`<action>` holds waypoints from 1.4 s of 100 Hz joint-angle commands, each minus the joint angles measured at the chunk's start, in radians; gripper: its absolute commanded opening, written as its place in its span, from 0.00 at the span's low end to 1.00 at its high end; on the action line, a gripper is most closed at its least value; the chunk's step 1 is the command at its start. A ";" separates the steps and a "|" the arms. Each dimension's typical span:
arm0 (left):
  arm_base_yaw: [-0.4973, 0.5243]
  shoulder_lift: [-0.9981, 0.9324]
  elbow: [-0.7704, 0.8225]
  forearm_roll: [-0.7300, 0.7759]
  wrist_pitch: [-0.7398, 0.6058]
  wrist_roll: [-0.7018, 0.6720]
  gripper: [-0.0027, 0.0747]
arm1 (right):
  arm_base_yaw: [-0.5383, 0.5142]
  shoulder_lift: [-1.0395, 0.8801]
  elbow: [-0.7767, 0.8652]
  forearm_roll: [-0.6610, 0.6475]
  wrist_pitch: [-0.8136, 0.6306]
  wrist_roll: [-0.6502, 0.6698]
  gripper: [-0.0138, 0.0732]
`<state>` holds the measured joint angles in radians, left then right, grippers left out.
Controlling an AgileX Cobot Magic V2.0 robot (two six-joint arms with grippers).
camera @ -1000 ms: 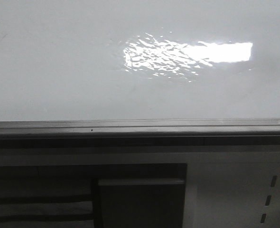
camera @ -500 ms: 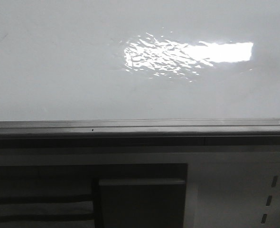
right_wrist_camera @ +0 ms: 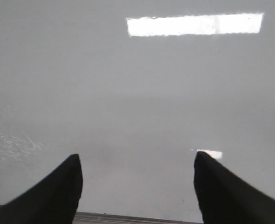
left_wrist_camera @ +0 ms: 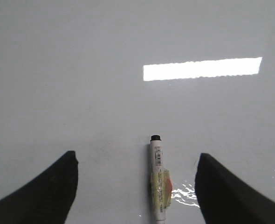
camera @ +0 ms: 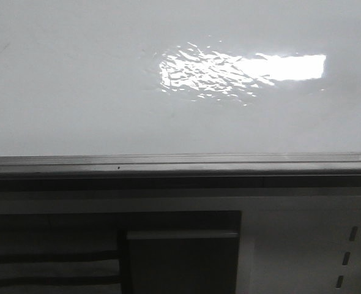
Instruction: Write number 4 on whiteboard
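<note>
The whiteboard (camera: pixel 76 92) is large, glossy and white, with a rippled light reflection and a grey metal edge rail (camera: pixel 180 164). No number 4 shows on it in any view. A white marker (left_wrist_camera: pixel 158 179) with a black tip and a taped band lies on the board (left_wrist_camera: pixel 81 70), between the spread fingers of my left gripper (left_wrist_camera: pixel 136 163). That gripper is open, above the marker and not touching it. My right gripper (right_wrist_camera: pixel 136 164) is open and empty over bare board (right_wrist_camera: pixel 137 93), near the rail (right_wrist_camera: pixel 128 218). Neither gripper shows in the front view.
Below the rail stands a white frame with a dark opening and a grey box (camera: pixel 182 260). A white perforated panel (camera: pixel 352 257) is at the lower right.
</note>
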<state>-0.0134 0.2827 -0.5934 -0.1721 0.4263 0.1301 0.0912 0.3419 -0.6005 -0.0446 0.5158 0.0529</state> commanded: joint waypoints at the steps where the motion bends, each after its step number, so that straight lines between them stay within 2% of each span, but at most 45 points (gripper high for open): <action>1: 0.000 0.019 -0.021 -0.038 -0.090 -0.012 0.67 | -0.007 0.016 -0.035 -0.014 -0.083 -0.002 0.69; 28: 0.000 0.137 -0.012 -0.042 -0.030 0.019 0.67 | -0.007 0.016 -0.035 -0.003 -0.086 -0.002 0.69; 48: -0.003 0.312 -0.020 -0.168 -0.023 0.131 0.67 | -0.007 0.016 -0.035 -0.002 -0.086 -0.002 0.69; 71: -0.049 0.540 -0.022 -0.176 -0.104 0.148 0.67 | -0.007 0.016 -0.035 -0.002 -0.086 -0.002 0.69; 85: -0.097 0.669 -0.022 -0.176 -0.205 0.148 0.67 | -0.007 0.016 -0.035 -0.002 -0.086 -0.002 0.69; 105: -0.141 0.803 -0.022 -0.168 -0.346 0.148 0.67 | -0.007 0.016 -0.035 -0.002 -0.086 -0.002 0.69; 121: -0.141 0.864 -0.022 -0.166 -0.384 0.148 0.67 | -0.007 0.016 -0.035 -0.002 -0.086 -0.002 0.69; 130: -0.141 0.872 -0.022 -0.166 -0.395 0.148 0.59 | -0.007 0.016 -0.035 -0.002 -0.086 -0.002 0.69; 140: -0.141 0.872 -0.022 -0.166 -0.409 0.148 0.43 | -0.007 0.016 -0.035 -0.002 -0.086 -0.002 0.69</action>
<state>-0.1481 1.1525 -0.5850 -0.3302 0.1053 0.2781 0.0912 0.3419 -0.6005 -0.0446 0.5122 0.0529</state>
